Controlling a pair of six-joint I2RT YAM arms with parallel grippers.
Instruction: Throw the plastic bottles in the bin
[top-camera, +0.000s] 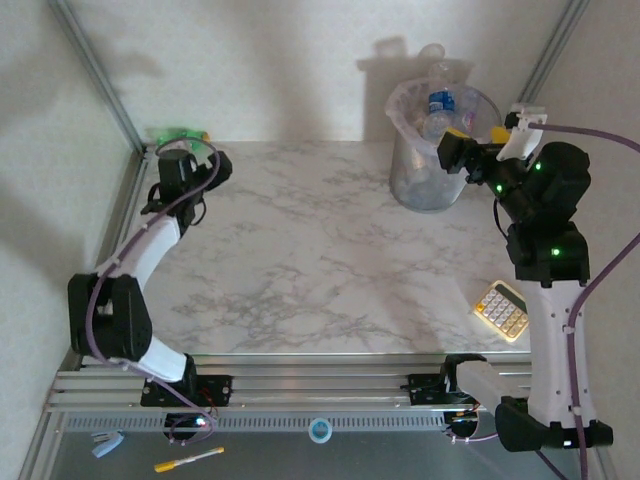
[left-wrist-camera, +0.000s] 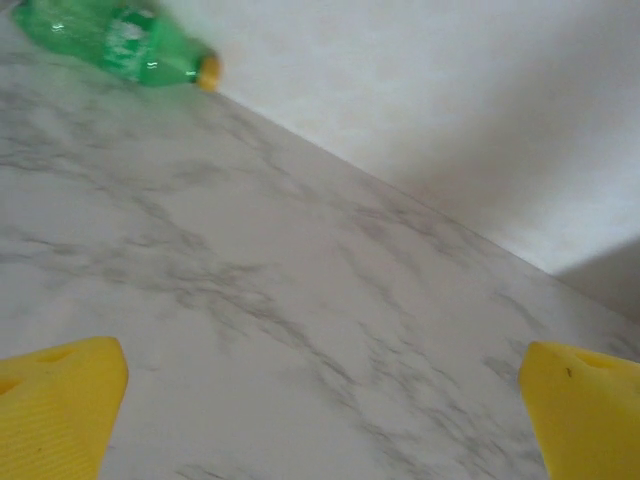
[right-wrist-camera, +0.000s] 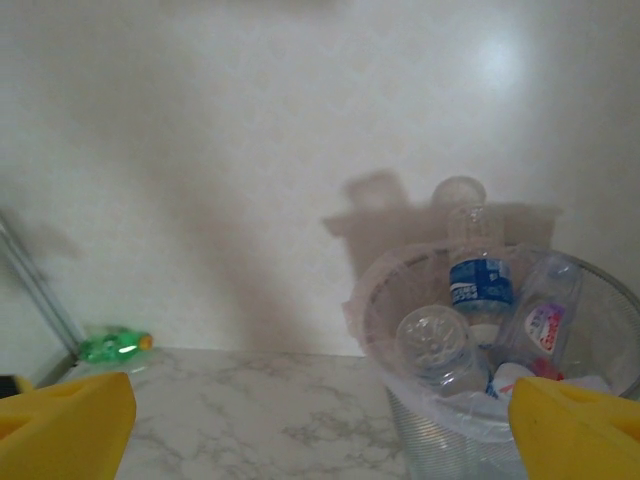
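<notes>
A green bottle (top-camera: 180, 134) with a yellow cap lies on its side in the far left corner of the marble table, against the wall. My left gripper (top-camera: 180, 152) hangs just in front of it. In the left wrist view this gripper (left-wrist-camera: 325, 400) is open and empty, with the green bottle (left-wrist-camera: 115, 40) ahead at the upper left. The see-through bin (top-camera: 430, 185), lined with a whitish bag, stands at the back right and holds several clear bottles (top-camera: 438, 105). My right gripper (top-camera: 462, 140) hovers at the bin's right rim. Its open, empty fingers (right-wrist-camera: 70, 420) frame the bin (right-wrist-camera: 450, 420) and its bottles (right-wrist-camera: 480, 285).
A beige calculator (top-camera: 500, 310) lies near the right arm's base. Metal frame posts (top-camera: 100, 75) rise at the back corners. The white wall closes the far edge. Marble tabletop (top-camera: 300, 250) stretches between the arms.
</notes>
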